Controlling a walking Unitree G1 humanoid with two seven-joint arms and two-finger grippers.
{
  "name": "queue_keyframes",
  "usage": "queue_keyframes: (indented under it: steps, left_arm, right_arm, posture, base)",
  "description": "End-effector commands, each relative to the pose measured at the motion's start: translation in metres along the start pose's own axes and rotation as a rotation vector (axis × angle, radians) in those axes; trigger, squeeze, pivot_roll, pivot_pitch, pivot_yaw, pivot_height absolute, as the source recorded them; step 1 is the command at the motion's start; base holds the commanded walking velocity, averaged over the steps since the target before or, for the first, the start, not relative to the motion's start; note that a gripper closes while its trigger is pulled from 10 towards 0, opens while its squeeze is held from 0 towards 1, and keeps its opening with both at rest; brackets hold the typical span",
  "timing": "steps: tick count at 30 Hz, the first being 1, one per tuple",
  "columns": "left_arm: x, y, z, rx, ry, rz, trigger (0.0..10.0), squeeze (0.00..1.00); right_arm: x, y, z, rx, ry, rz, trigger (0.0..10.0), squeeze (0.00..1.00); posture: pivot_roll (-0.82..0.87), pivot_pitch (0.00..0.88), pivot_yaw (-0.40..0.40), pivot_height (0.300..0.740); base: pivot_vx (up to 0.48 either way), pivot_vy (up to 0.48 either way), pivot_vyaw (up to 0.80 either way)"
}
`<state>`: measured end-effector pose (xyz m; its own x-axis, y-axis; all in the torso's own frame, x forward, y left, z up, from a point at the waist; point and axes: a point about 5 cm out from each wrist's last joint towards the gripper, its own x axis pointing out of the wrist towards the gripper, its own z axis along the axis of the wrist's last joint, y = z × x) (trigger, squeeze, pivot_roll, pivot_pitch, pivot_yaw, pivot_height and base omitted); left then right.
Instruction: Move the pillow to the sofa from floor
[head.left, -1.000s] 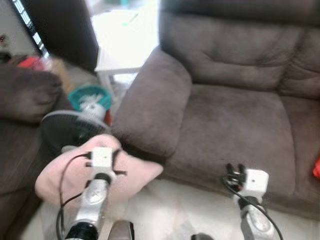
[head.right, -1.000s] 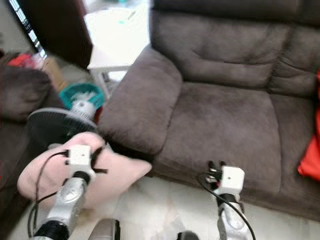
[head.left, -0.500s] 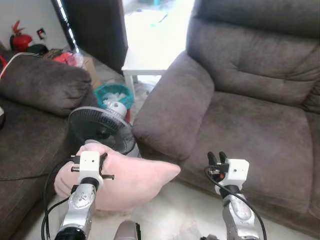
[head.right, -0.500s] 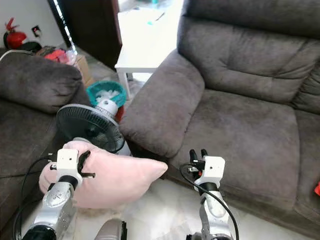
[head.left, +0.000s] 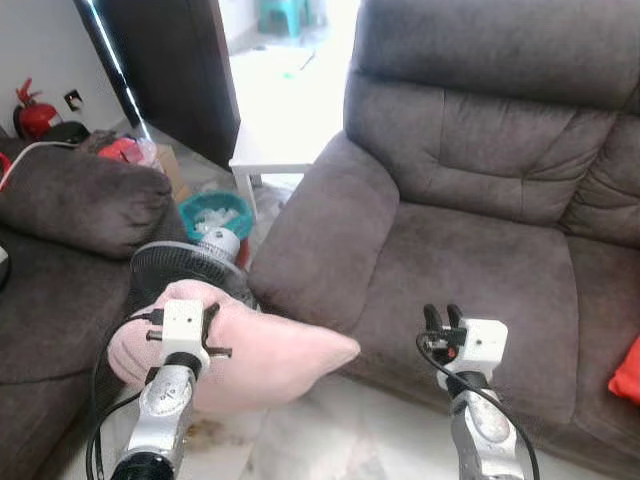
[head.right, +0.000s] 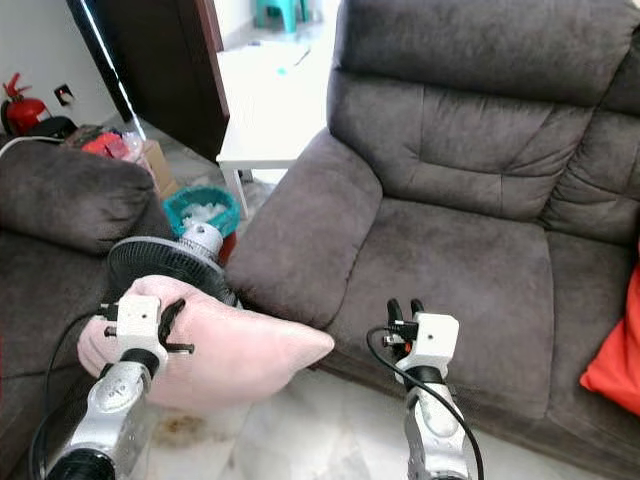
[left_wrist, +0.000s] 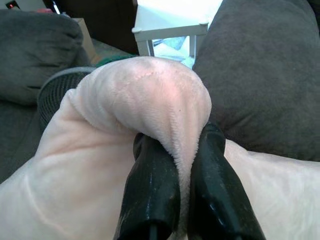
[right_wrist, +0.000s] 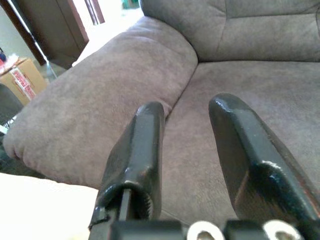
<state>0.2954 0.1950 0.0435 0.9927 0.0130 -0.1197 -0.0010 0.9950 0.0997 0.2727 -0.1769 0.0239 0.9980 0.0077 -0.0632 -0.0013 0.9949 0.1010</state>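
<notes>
From my eyes, my left gripper (head.left: 207, 318) holds the pink pillow (head.left: 270, 355) up off the floor, just beside the sofa (head.left: 470, 250) arm and in front of a fan (head.left: 185, 268). My left wrist shows both fingers (left_wrist: 150, 185) pinching a pillow fold. My right wrist shows my right gripper (right_wrist: 185, 145) wide, holding nothing, before the sofa seat.

Both silver arms reach forward and slightly up, wrists level. The left tool (left_wrist: 182, 150) has its two black fingers (left_wrist: 150, 185) pressed close together, pinching a fold of the pink pillow (head.left: 270, 355) between them. The right tool (right_wrist: 187, 150) is raised beside it, fingers parted and holding nothing.
</notes>
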Motion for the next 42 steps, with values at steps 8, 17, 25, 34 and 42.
queue_keyframes:
  steps: [8,17,25,34,42]
  left_arm:
    - [0.01,-0.003,0.031,0.009,-0.113,-0.07,10.0,0.0]
    - [0.015,-0.015,0.045,0.011,-0.144,-0.152,10.0,0.0]
    - [0.016,-0.019,0.047,0.035,-0.133,-0.208,10.0,0.0]
    - [0.017,-0.029,0.055,0.059,-0.116,-0.375,10.0,0.0]
    - [0.016,-0.034,0.056,0.065,-0.108,-0.42,10.0,0.0]
  right_arm:
    - [0.0,0.002,-0.016,-0.144,0.179,0.165,10.0,0.0]
    - [-0.011,-0.008,-0.043,-0.434,0.474,0.384,10.0,0.0]
    - [-0.026,0.006,-0.057,-0.522,0.582,0.622,10.0,0.0]
    - [-0.026,0.014,-0.061,-0.571,0.59,0.644,10.0,1.0]
    - [-0.023,0.014,-0.061,-0.605,0.599,0.612,10.0,1.0]
  posture:
    - [0.11,0.03,0.019,0.74]
    - [0.1,0.03,0.012,0.74]
    - [0.09,0.031,0.01,0.74]
    - [0.1,0.022,0.002,0.74]
    - [0.09,0.012,-0.002,0.74]
  base:
    - [0.0,0.0,0.0]
    - [0.0,0.0,0.0]
    - [0.0,0.0,0.0]
    - [0.0,0.0,0.0]
    - [0.0,0.0,0.0]
